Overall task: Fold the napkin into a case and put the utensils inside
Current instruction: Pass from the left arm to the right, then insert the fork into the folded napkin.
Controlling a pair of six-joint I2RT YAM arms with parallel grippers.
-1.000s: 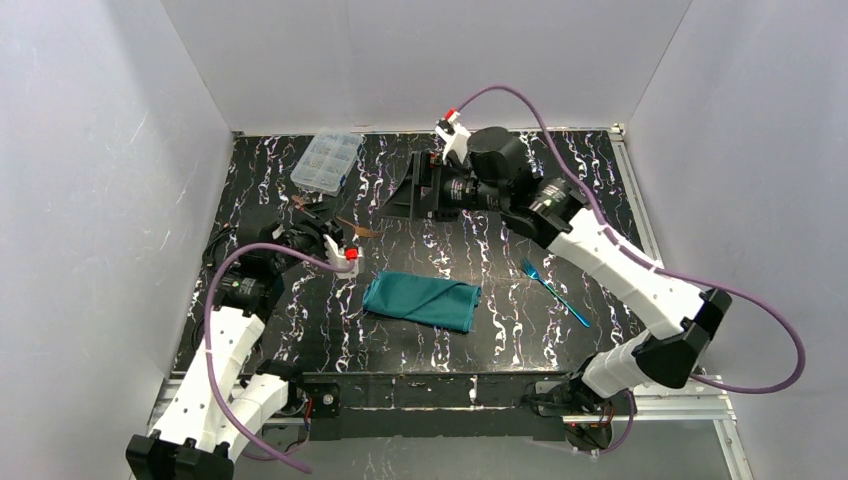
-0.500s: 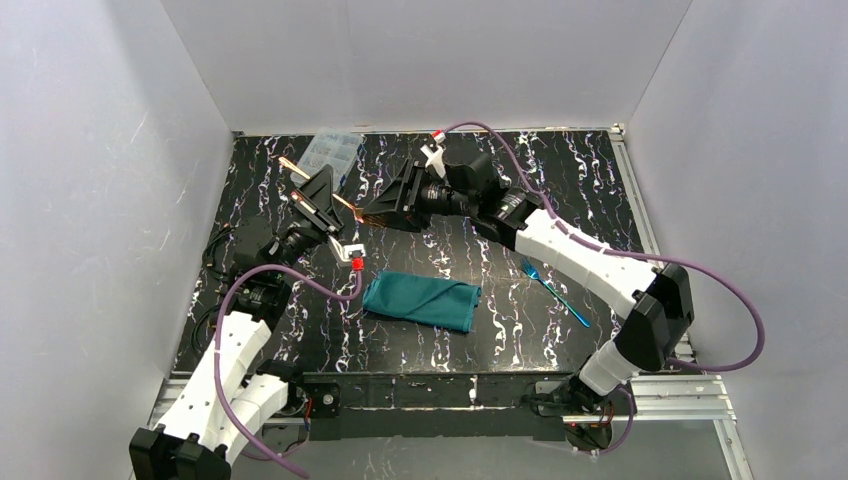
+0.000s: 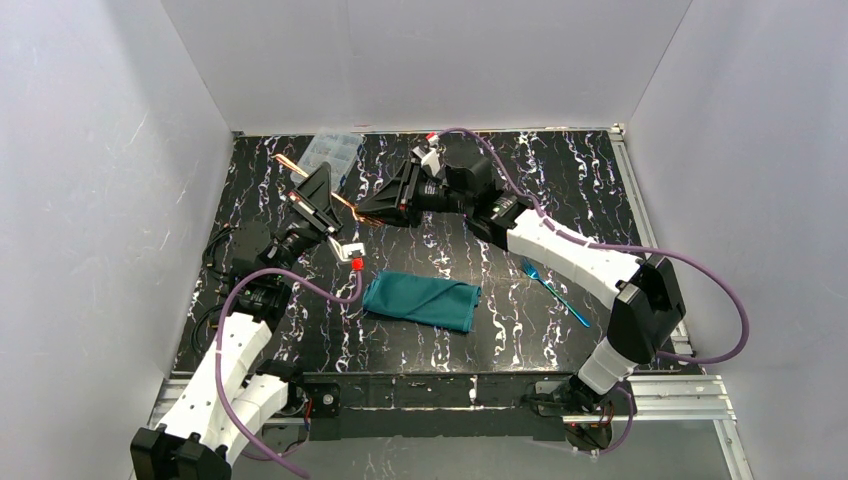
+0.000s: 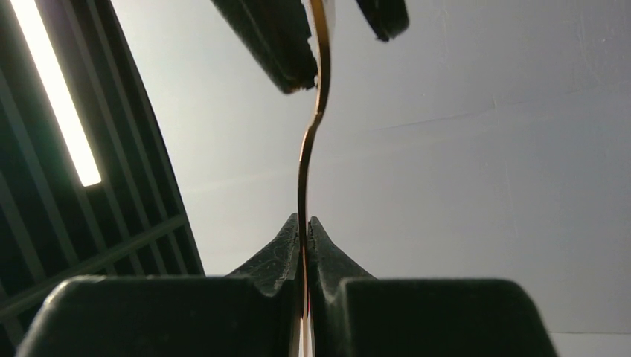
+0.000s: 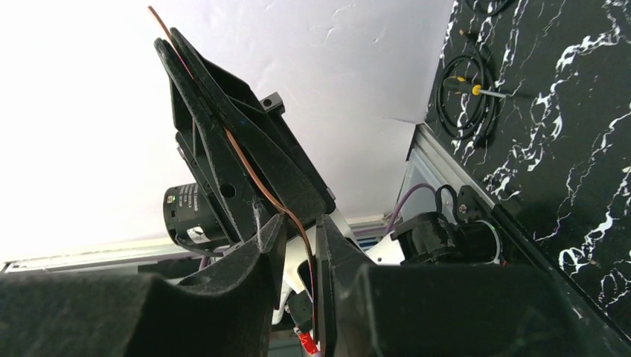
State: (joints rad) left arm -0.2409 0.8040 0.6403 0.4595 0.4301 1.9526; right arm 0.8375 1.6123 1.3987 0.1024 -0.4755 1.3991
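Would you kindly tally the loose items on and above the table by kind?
Utensils: 2 (copper utensil, blue fork)
Teal napkin: 1
Clear compartment box: 1
Screwdriver: 1
Total: 5

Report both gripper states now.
Left gripper: shut on the utensil.
Right gripper: open, straddling that utensil, gap visible.

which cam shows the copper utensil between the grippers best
Left wrist: the utensil runs clear from the left gripper's shut fingers up between the right gripper's fingers. Top external gives a thin streak; right wrist shows it against dark fingers.
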